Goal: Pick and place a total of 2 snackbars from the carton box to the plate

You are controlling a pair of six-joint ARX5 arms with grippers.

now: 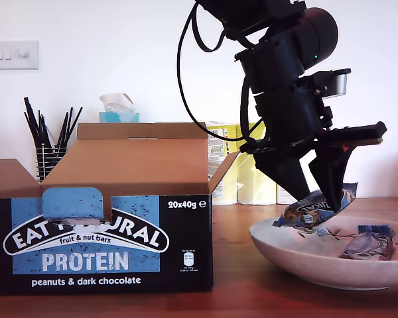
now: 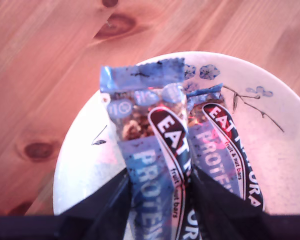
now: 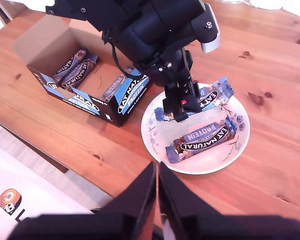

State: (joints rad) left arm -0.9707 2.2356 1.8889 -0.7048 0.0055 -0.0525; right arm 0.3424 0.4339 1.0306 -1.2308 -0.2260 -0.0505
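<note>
Clamped between the jaws of my first gripper (image 1: 316, 192) is a snackbar (image 1: 315, 211) in a blue and dark wrapper; in the first wrist view the two dark fingers (image 2: 110, 200) press on either side of the bar (image 2: 150, 165), whose far end sticks out beyond them, crinkled and torn-looking. Directly beneath this gripper sits the plate (image 1: 298, 255), cream with a dark flower-and-branch pattern, and the held bar hangs tilted just over the plate's rim on the side nearest the carton box (image 1: 99, 225); whether its lower end touches the dish I cannot tell. Just past the held bar, deeper in the plate, a second snackbar (image 3: 202, 138) lies flat on the ceramic. Beside the gripper, toward the exterior view's left, stands the carton box with its brown flaps open, close to the plate but apart from it; the second wrist view shows more bars (image 3: 75, 70) lying inside it. Everything rests on a wooden table (image 3: 270, 170).

My second gripper (image 3: 157, 170) hovers well away from the plate, above the table's near edge, its two dark fingers pressed together with nothing between them
</note>
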